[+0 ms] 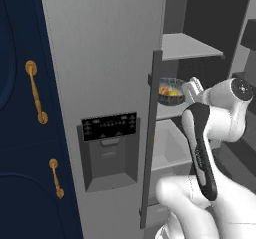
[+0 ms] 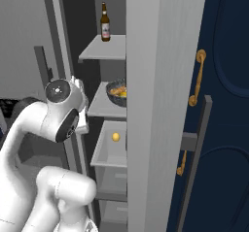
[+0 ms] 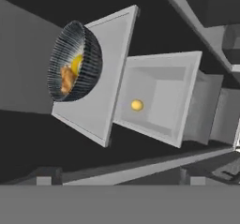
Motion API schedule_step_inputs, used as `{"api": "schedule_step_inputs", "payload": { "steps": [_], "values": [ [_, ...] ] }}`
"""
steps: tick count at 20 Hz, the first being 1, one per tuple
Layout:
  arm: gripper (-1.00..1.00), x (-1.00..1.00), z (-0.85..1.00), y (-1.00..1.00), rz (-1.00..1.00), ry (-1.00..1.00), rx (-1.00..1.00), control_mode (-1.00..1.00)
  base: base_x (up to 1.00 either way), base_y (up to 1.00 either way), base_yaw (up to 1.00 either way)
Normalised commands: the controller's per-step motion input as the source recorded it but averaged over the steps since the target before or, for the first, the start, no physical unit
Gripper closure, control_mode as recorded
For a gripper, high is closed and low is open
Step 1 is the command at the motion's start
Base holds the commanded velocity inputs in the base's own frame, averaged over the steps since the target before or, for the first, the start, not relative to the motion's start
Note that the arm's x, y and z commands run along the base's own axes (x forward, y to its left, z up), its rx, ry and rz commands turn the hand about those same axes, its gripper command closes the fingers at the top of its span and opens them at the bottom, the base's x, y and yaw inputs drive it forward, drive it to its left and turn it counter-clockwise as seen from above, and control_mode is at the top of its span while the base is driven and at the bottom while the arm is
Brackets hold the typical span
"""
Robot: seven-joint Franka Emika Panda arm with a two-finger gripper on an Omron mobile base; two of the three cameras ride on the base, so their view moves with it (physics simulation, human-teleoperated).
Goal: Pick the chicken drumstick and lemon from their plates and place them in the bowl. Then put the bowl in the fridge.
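The grey fridge (image 1: 105, 58) stands with its door open. On its middle shelf (image 3: 105, 78) rests the dark speckled bowl (image 1: 171, 92) (image 2: 116, 91) (image 3: 75, 61). Inside the bowl lie the golden-brown chicken drumstick (image 1: 163, 90) (image 3: 67, 79) and the yellow lemon (image 1: 173, 93) (image 3: 76, 63). My gripper (image 1: 194, 86) hovers just right of the bowl, apart from it and holding nothing. Its fingertips are too unclear to read. The plates are out of view.
A brown bottle (image 2: 104, 23) stands on the upper shelf (image 1: 185, 45). A small yellow round item (image 2: 115, 137) (image 3: 136, 105) lies in the drawer under the bowl's shelf. The door's long handle (image 1: 152, 133) rises beside my arm. Navy cabinets (image 1: 25, 133) (image 2: 223, 105) with brass handles flank the fridge.
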Motion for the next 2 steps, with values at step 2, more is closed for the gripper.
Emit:
{"api": "schedule_step_inputs", "payload": {
  "steps": [2],
  "values": [
    [-1.00, -1.00, 0.07, 0.52, 0.01, -0.48, 0.00, -1.00, 0.00, 0.00, 0.00]
  ]
}}
